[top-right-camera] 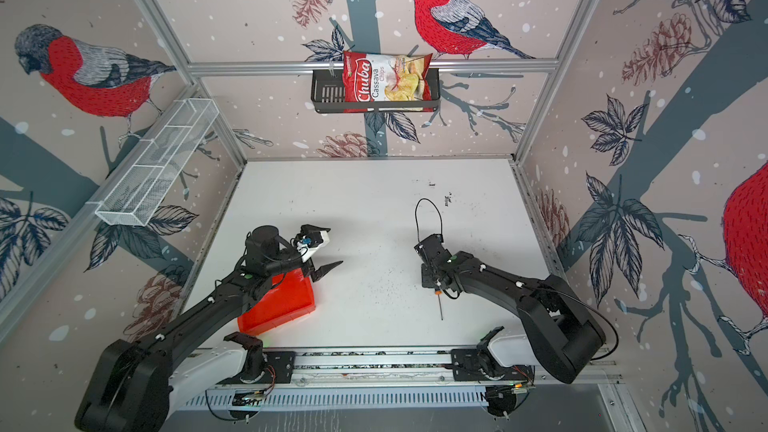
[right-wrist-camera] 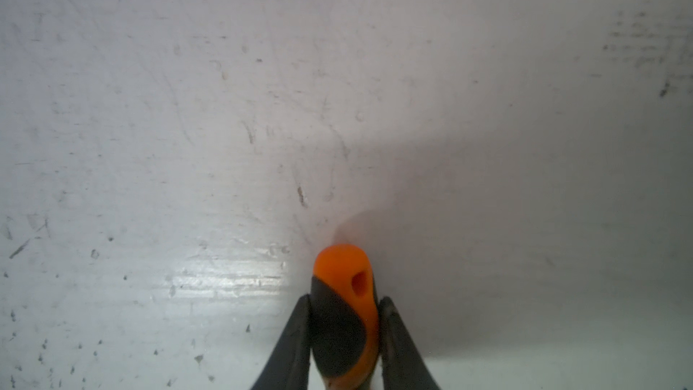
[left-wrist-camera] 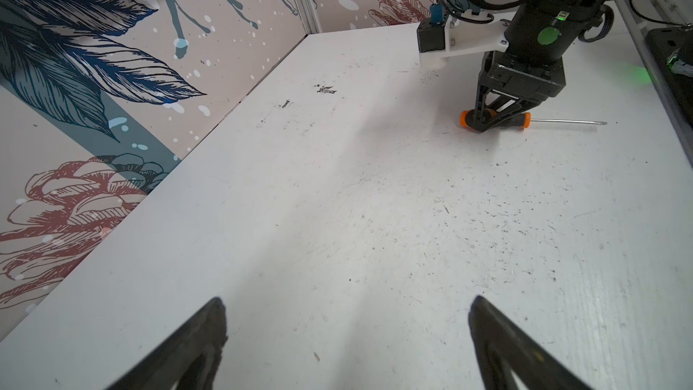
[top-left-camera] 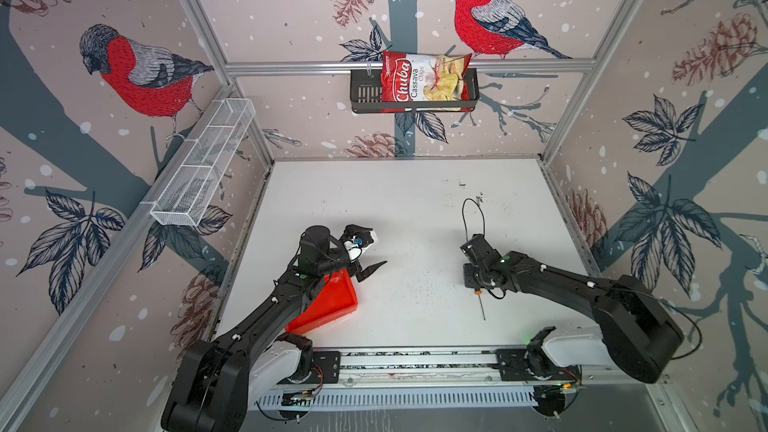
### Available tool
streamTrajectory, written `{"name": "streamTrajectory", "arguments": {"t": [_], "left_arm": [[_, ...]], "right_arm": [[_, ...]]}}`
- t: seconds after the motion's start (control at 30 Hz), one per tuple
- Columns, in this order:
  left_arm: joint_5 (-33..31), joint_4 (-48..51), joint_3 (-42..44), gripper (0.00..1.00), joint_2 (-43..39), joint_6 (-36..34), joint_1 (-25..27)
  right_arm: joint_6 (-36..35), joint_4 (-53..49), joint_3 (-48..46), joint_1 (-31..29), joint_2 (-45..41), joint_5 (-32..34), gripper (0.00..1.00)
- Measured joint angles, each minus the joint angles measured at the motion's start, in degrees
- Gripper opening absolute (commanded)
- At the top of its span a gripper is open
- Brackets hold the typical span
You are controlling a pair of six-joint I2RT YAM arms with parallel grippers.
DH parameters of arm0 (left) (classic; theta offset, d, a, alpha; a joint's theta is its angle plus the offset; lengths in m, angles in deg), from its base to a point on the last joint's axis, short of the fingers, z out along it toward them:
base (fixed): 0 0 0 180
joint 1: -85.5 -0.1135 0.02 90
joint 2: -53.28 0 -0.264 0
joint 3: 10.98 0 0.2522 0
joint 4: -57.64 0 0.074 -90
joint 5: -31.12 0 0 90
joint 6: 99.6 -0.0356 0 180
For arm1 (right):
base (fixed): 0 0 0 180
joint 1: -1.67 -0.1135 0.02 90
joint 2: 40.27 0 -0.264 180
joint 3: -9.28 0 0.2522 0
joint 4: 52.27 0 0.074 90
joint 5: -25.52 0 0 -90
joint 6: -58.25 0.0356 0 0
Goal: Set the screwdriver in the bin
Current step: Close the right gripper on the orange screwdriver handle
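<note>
Most of the screwdriver (top-left-camera: 482, 308) handle is hidden in both top views under the right arm's wrist; only a small orange collar and the thin shaft come out there. About half of the bin (top-left-camera: 338, 305) is covered by the left arm. In the right wrist view the shaft is cut off; only the butt of the handle shows.

The screwdriver lies at about 4 o'clock on the table (top-left-camera: 395, 201), well apart from the bin at about 8 o'clock; its long axis runs from 12 to 6 o'clock, tip toward 6, butt toward 12; in the left wrist view it looks flat along the table.

The right end effector (left-wrist-camera: 486, 124) is clenched on the handle, one black finger at each side; the left end effector (left-wrist-camera: 347, 302) is released, fingers wide apart over bare table. The handle is rounded, black with orange, with a small hole near the orange butt; the shaft is slim silver metal with a flat tip; the bin is red-orange plastic with low walls; the table is white, scratched and speckled.
</note>
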Motion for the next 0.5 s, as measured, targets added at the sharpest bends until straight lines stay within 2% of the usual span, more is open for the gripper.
{"name": "streamTrajectory", "arguments": {"t": [0.27, 0.5], "left_arm": [[0.02, -0.02, -0.42, 0.99, 1.40, 0.66, 0.00], [-0.96, -2.47, -0.94, 0.99, 2.38, 7.10, 0.00]], "right_arm": [[0.07, 1.27, -0.28, 0.61, -1.64, 1.73, 0.13], [0.74, 6.34, -1.99, 1.73, -7.98, 2.71, 0.08]]}}
